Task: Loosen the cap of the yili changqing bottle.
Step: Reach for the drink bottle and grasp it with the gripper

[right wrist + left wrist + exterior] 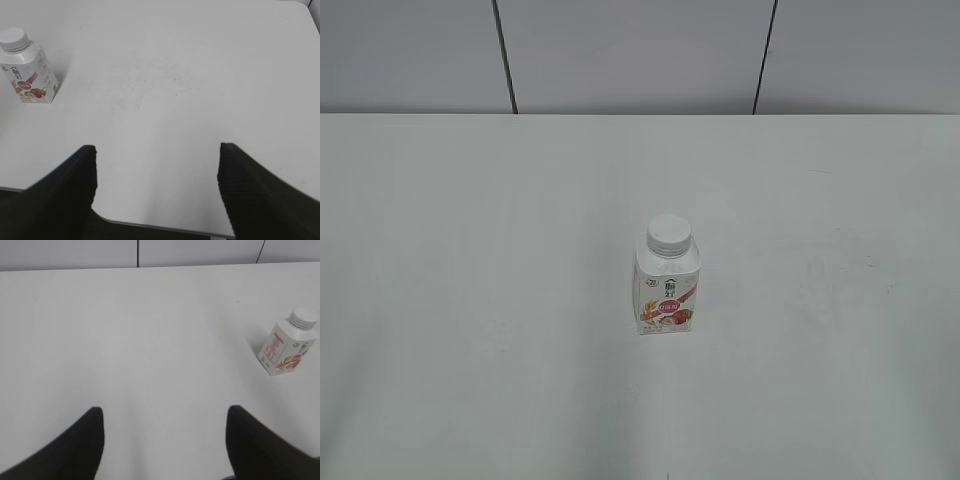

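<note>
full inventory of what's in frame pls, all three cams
yili changqing bottle: 1, white with pink-red fruit label, upright near the middle of the table, nothing touching it
cap: 1, white, ribbed edge, sitting on the bottle's neck
table: 1, white, faint scuff marks right of the bottle
wall: grey panels with dark seams, behind the table's far edge
left gripper: 1, black fingers spread apart, empty, over bare table with the bottle off to its right
right gripper: 1, black fingers spread apart, empty, near the table's front edge with the bottle off to its left
</note>
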You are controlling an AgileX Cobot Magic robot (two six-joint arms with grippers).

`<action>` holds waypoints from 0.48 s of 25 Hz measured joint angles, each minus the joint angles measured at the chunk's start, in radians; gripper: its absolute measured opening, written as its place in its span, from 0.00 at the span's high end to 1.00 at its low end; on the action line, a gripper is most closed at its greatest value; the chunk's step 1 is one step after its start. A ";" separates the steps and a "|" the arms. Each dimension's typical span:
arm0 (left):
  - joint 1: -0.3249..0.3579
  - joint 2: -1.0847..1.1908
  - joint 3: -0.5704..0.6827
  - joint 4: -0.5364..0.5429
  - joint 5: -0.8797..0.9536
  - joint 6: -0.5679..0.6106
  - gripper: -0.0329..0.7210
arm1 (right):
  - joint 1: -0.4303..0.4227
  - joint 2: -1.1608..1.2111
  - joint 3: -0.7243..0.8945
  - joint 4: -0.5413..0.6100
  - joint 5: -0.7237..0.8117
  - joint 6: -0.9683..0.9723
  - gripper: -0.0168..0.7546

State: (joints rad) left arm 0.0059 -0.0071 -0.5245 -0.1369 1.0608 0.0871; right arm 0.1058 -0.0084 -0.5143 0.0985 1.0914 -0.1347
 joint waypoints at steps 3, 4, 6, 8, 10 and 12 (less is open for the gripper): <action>0.000 0.000 0.000 0.000 0.000 0.000 0.33 | 0.000 0.000 0.000 0.000 0.000 0.000 0.21; 0.000 0.000 0.000 0.000 0.000 0.000 0.33 | 0.000 0.000 0.000 0.000 0.000 0.000 0.21; 0.000 0.000 0.000 0.000 0.000 0.000 0.33 | 0.000 0.000 0.000 0.000 0.000 0.000 0.21; 0.000 0.000 0.000 0.000 0.000 0.000 0.33 | 0.000 0.000 0.000 0.000 0.000 0.000 0.21; 0.000 0.000 0.000 0.000 0.000 0.000 0.33 | 0.000 0.000 0.000 0.000 0.000 0.000 0.21; 0.000 0.000 0.000 0.000 0.000 0.000 0.33 | 0.000 0.000 0.000 0.000 0.000 0.000 0.21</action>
State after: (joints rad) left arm 0.0059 -0.0071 -0.5245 -0.1369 1.0608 0.0871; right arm 0.1058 -0.0084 -0.5143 0.0985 1.0914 -0.1347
